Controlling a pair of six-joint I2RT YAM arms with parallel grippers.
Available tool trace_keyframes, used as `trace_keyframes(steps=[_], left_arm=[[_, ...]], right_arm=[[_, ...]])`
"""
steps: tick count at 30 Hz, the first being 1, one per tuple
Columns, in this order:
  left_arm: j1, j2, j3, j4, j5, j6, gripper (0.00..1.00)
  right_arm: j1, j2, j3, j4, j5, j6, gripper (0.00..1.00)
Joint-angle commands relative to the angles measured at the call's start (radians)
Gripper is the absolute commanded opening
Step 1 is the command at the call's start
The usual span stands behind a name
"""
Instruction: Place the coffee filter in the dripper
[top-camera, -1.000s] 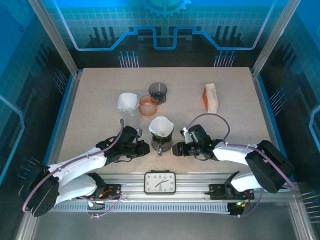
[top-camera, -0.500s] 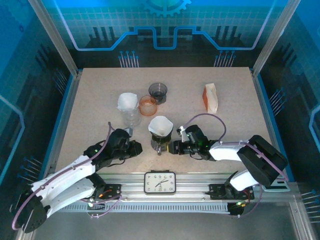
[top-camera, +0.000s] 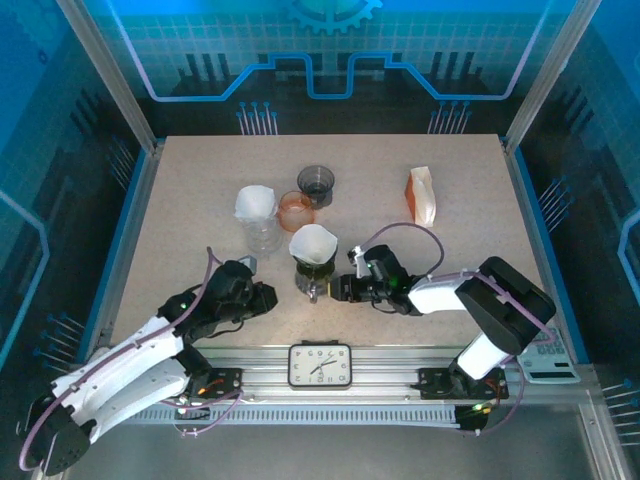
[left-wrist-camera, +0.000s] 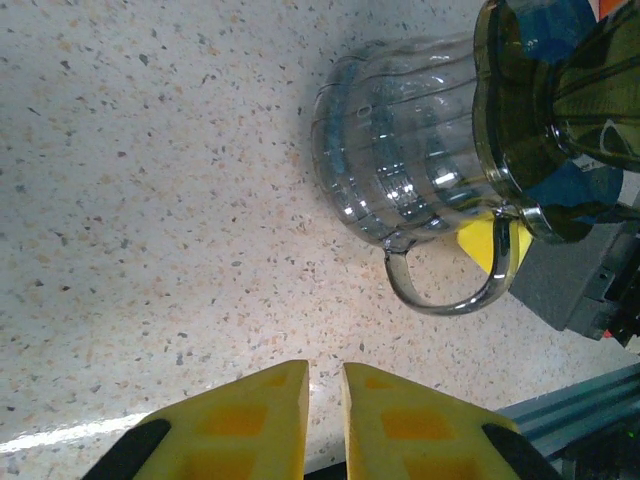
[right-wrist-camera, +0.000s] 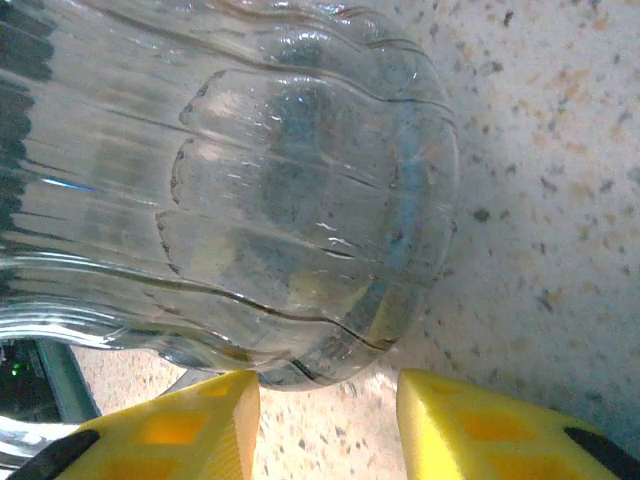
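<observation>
Since a second ago the glass jug (left-wrist-camera: 400, 160) carrying the dripper (top-camera: 316, 268) has shifted a little up and left on the counter (top-camera: 190, 210), and the left arm has drawn back from it. The white coffee filter (top-camera: 313, 243) sits in the dripper. The left fingers (left-wrist-camera: 250, 420) are almost together on nothing, clear of the jug. The right fingers (right-wrist-camera: 180, 425) stand apart at the jug's base.

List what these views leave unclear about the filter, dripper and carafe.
- Top view: how deep the filter sits in the dripper; its rim hides that.
- Top view: whether the right claw touches the carafe; too small.
- Left wrist view: the dripper's rim, cut off by the right edge.
- Right wrist view: the carafe's neck, cut off by the left edge.
</observation>
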Motion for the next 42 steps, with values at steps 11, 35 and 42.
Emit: trace_keyframes(steps=[11, 35, 42], left_arm=[[0.007, -0.068, 0.012, -0.077, -0.053, -0.018, 0.19], [0.009, -0.073, 0.116, -0.034, -0.027, 0.09, 0.64], [0.009, -0.082, 0.224, -0.013, -0.005, 0.197, 0.99]], right_arm=[[0.018, 0.162, 0.167, 0.114, 0.03, 0.042, 0.41], [-0.028, -0.02, 0.148, -0.069, 0.206, 0.046, 0.57], [-0.125, 0.021, 0.417, -0.328, 0.213, -0.031, 0.6]])
